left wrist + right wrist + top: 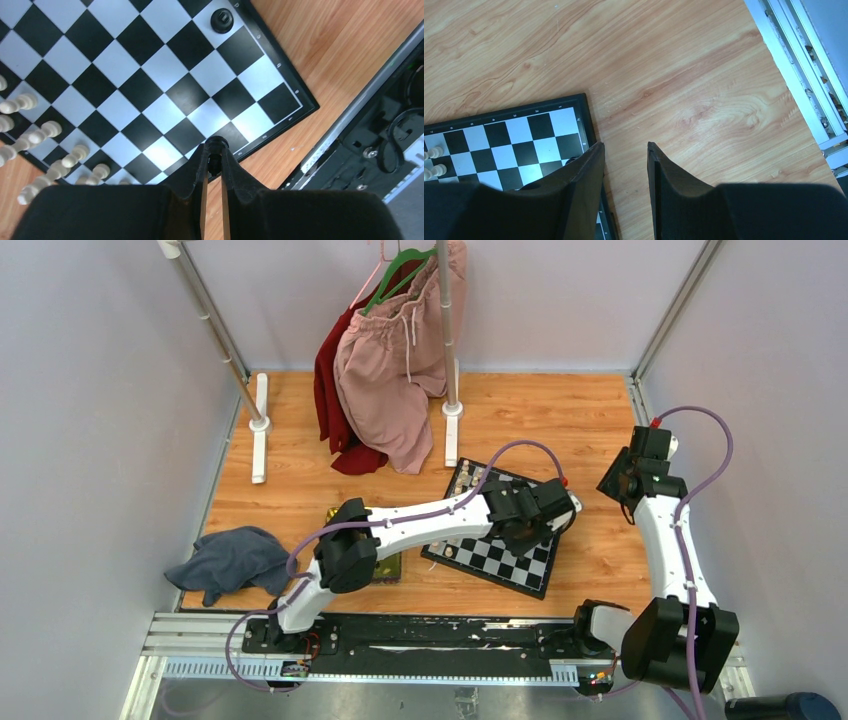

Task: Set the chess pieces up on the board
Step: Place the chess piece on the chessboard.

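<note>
Grey cloth (230, 560) lies crumpled at the near left of the wooden counter (300, 440), and close by a yellow-green tray (388, 568) peeks from under the left arm. That arm reaches right across the board (500, 560), which sits askew near the counter's middle. The left pincer (215, 159) is narrowed onto one black chess piece (216, 146) over a dark square at the board's border; I cannot tell whether it touches. Another black piece (222, 20) stands on a light edge square, and cream pieces (30, 135) crowd the opposite side. The right pincer (624, 150) hangs wide, holding nothing, above bare wood just beside the board's corner. Farthest back, pink clothes (385, 370) and a red garment (328, 390) hang on a rack (452, 430).
</note>
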{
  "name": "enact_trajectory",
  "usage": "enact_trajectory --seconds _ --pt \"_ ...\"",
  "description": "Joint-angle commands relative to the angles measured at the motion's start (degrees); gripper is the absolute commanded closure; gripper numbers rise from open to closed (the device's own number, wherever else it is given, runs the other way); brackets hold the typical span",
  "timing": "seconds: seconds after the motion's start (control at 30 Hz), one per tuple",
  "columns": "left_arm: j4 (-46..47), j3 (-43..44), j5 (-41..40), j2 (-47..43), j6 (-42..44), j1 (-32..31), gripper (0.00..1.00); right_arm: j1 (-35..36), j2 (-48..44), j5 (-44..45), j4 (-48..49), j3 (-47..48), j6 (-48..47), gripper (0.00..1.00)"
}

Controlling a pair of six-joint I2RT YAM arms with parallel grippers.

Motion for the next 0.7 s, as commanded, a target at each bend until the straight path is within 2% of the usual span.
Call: enact_trajectory --seconds 0.0,0.27,0.67 --pt "-0.1 5.8 3.0 3.8 -2.4 -0.2 1.00 -1.0 -0.9 -0.3 -0.3 -0.9 0.9 0.59" --pt "-0.2 12.0 4.6 9.2 -5.2 -0.2 1.00 -1.1 -1.4 -0.3 -0.1 -1.5 0.6 0.59" --pt "1.9 14.7 4.1 13.0 -7.8 -0.2 1.00 -1.1 -2.3 -0.4 -0.1 -1.8 0.4 0.59"
